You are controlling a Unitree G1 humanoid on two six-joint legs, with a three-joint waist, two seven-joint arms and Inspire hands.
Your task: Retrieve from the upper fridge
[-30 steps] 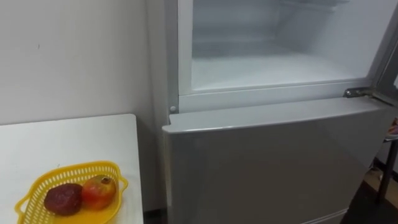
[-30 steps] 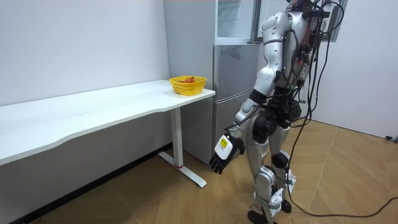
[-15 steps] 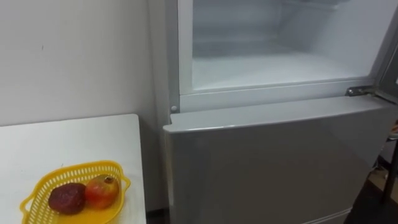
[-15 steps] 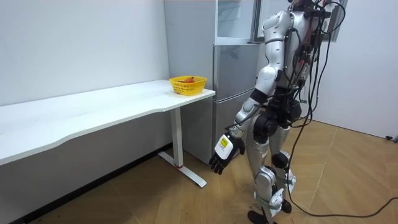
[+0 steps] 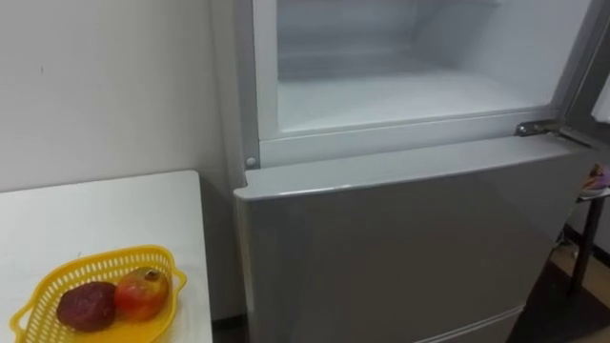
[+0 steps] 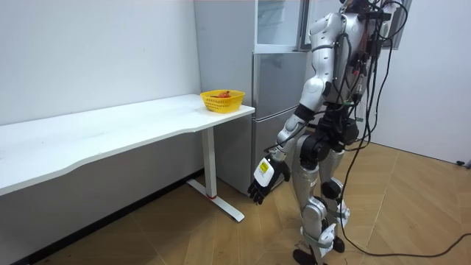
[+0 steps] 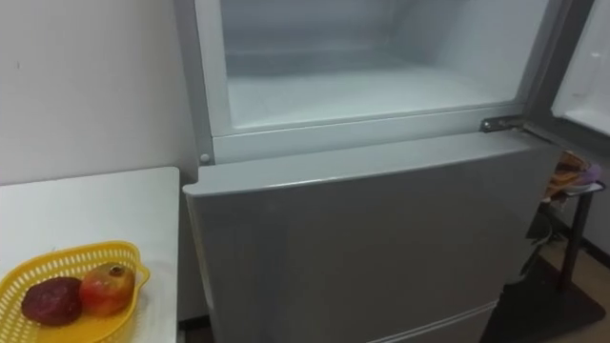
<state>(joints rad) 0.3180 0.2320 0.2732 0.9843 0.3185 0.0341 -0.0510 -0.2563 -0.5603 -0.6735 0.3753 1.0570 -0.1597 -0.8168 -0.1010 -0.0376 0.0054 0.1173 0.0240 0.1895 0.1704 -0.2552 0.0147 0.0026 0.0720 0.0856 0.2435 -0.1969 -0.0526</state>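
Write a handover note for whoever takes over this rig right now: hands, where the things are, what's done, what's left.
Left hand: hangs low at the robot's side, fingers relaxed, holding nothing.
Things: yellow basket on the white table, left of the fridge; in it lie a dark red fruit and a red-yellow fruit.
Done: the upper compartment stands open, and the part of its shelf in view is bare.
Left: probably only closing the fridge, but check deeper inside first.
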